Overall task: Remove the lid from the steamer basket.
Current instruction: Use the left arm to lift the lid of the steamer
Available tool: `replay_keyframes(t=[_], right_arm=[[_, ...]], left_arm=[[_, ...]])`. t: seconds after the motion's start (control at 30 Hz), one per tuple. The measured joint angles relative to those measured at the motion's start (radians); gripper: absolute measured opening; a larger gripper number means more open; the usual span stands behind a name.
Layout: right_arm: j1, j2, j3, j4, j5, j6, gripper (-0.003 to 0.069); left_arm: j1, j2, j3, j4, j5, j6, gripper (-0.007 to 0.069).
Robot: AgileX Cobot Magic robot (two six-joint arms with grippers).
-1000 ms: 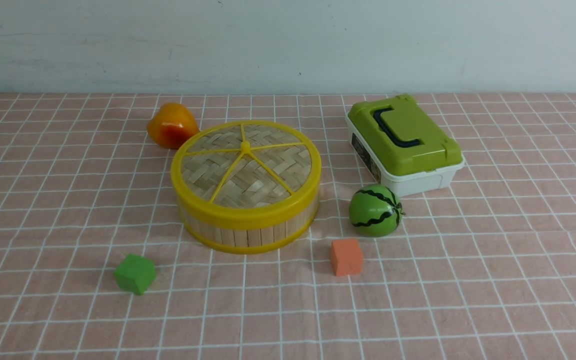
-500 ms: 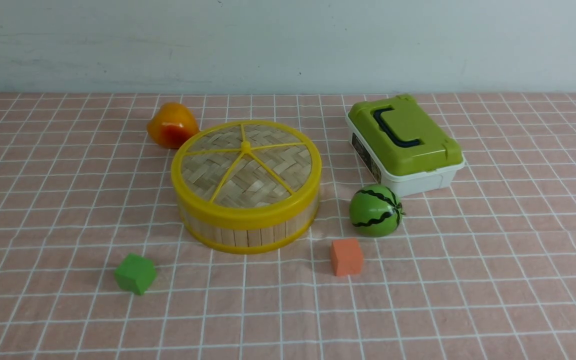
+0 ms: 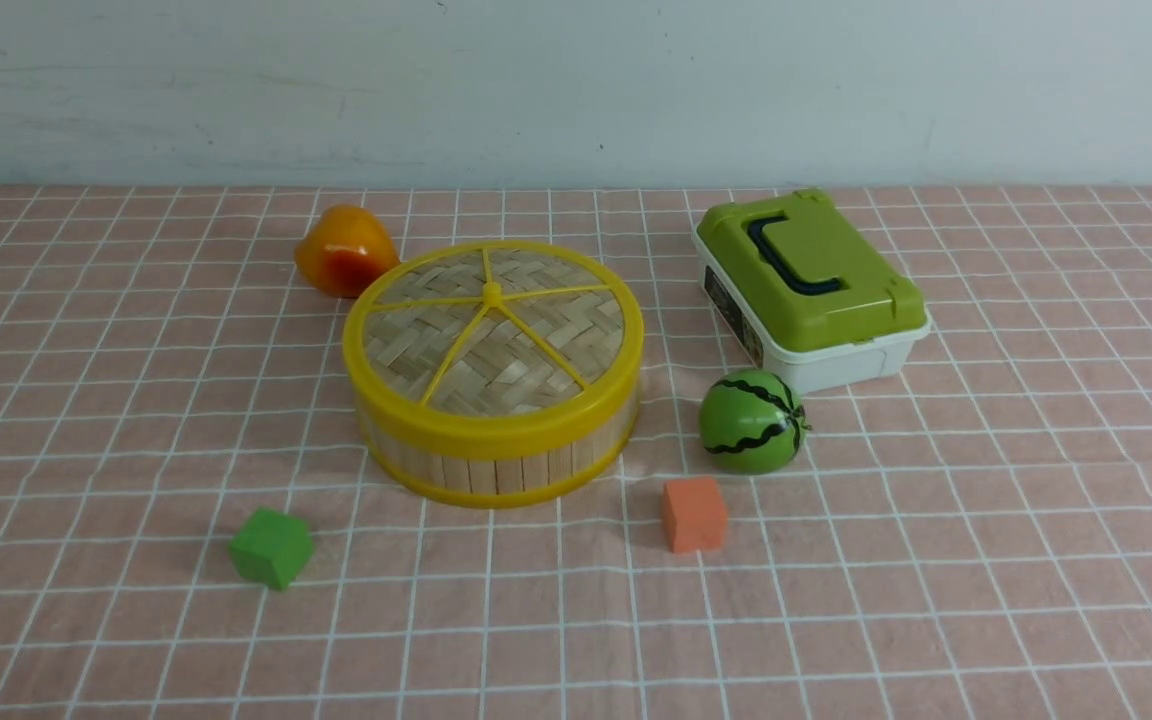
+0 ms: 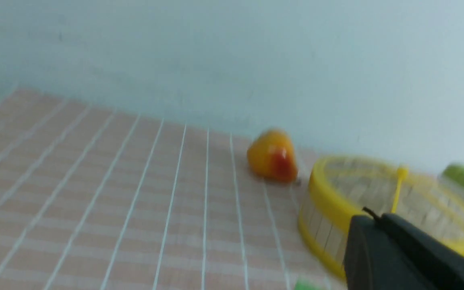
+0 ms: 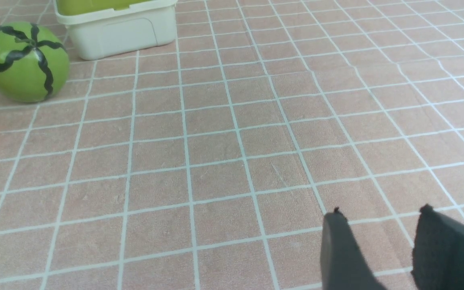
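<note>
The lid [image 3: 492, 330], a woven bamboo disc with a yellow rim and yellow spokes, sits closed on the steamer basket [image 3: 496, 472] at the middle of the checked cloth. Neither gripper shows in the front view. In the blurred left wrist view, my left gripper [image 4: 371, 216] has its black fingers pressed together, empty, short of the basket [image 4: 320, 231] and its lid [image 4: 373, 187]. In the right wrist view, my right gripper [image 5: 380, 210] is open and empty over bare cloth, far from the basket.
An orange-yellow toy fruit [image 3: 342, 250] lies behind the basket on its left. A green-lidded white box [image 3: 811, 285] stands to its right, with a toy watermelon [image 3: 751, 420] and an orange cube [image 3: 693, 513] in front. A green cube [image 3: 271, 546] lies front left.
</note>
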Motion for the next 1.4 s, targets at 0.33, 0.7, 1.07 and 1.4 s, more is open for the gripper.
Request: replay_keyframes(t=[0.33,0.7,1.07,1.4], right_arm=[[0.000,0.000,0.000,0.000,0.000,0.000,0.0241],[0.000,0.000,0.000,0.000,0.000,0.000,0.0241],[0.000,0.000,0.000,0.000,0.000,0.000,0.0241],[0.000,0.000,0.000,0.000,0.000,0.000,0.0241]], left_arm=[[0.000,0.000,0.000,-0.010,-0.430,-0.016,0.0022],[0.000,0.129,-0.407,0.023,0.027,-0.278,-0.0013],[0.000,0.804,-0.829,-0.040,0.604,-0.213,-0.0013],[-0.031,1.286,-1.180,-0.295,1.037,0.133,-0.0013]])
